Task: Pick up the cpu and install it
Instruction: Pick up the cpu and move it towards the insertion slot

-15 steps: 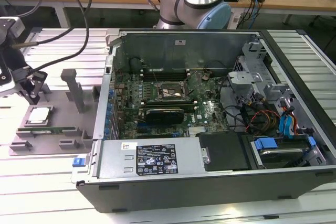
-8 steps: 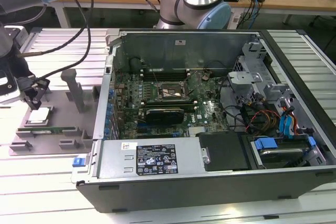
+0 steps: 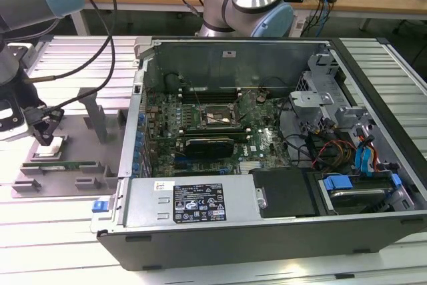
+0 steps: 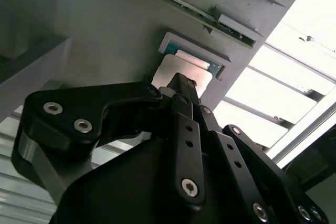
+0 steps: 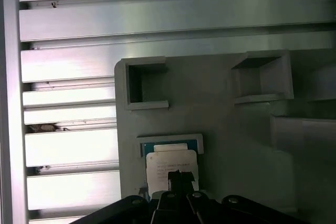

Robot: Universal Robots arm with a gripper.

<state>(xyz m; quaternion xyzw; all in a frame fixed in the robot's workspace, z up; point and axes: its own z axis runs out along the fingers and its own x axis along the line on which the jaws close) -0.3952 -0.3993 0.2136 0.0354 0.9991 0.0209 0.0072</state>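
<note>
hovering my pincer (image 3: 45, 139) right over the cpu (image 3: 52, 146), which lies flat in its recess on the grey tray (image 3: 83, 141) at the exterior view's left, well apart from the open pc case (image 3: 267, 165). in both wrist views my fingertips (image 4: 181, 81) look pressed together with nothing gripped, tips just above the cpu's metal top. can't tell if they touch it.

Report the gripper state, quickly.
Gripper: jaws shut, gripping nothing, tip right over the cpu, which lies in its recess on the grey tray.
</note>
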